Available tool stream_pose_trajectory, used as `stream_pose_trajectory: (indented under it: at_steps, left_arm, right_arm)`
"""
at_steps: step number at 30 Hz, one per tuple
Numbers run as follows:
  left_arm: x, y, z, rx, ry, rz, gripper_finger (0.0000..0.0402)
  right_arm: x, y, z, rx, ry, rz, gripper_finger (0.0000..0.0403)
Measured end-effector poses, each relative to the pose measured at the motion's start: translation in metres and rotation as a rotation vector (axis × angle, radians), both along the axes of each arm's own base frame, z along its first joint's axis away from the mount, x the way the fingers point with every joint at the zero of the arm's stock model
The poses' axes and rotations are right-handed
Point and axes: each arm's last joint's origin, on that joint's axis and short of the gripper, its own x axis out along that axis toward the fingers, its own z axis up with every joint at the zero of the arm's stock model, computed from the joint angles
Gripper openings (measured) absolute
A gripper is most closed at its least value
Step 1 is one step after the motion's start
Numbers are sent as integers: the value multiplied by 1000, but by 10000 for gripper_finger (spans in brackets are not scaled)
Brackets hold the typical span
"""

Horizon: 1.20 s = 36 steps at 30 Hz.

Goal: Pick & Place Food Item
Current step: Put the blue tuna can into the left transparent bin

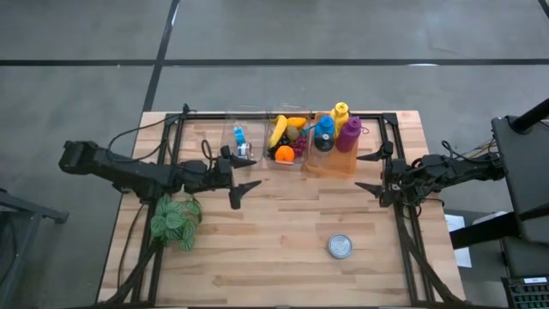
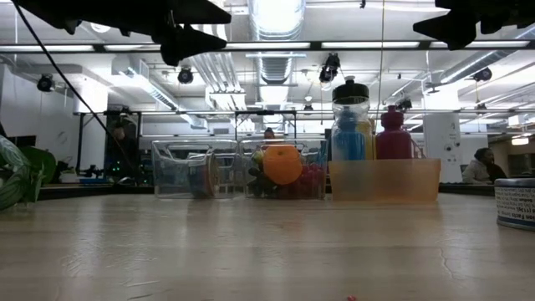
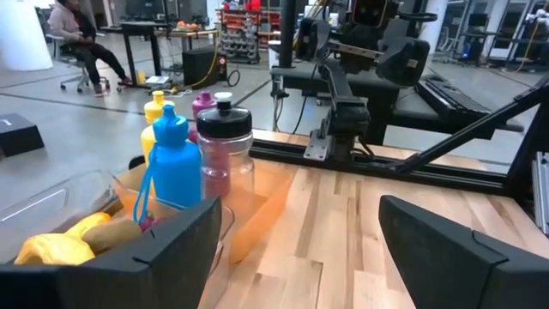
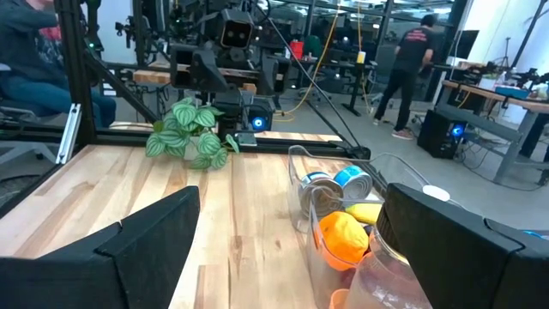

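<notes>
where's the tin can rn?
High view: the tin can stands alone on the table's front right, nearer the right arm's side, well clear of the bins at the back.

A robotics lab: exposed ceiling ducts point(image 2: 276, 63), equipment-laden workbenches point(image 4: 502, 99), and another robot rig point(image 4: 225, 43) beyond the table.

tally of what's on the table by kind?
Bottles: 4
Clear bins: 2
Orange bin: 1
Cans: 3, two in the left clear bin, one loose
Plant: 1
Fruit pile: pieces overlap, cannot count
Total, fruit excluded: 11
</notes>
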Motion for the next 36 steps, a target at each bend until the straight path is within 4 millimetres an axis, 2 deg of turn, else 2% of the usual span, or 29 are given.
stream_pose_trajectory:
  at_steps: [10, 16, 28, 36]
  left_arm:
    - [0, 0, -1, 1, 7, 1, 322]
    - [0, 0, -3, 4, 32, 1, 322]
    - [-1, 0, -7, 9, 73, 1, 322]
    - [-2, 0, -11, 14, 115, 2, 322]
  right_arm:
    - [0, 0, 0, -3, 1, 0, 371]
    - [0, 0, 0, -72, 9, 3, 371]
    - [0, 0, 1, -61, -2, 2, 371]
    - [1, 0, 8, 237, -108, -2, 371]
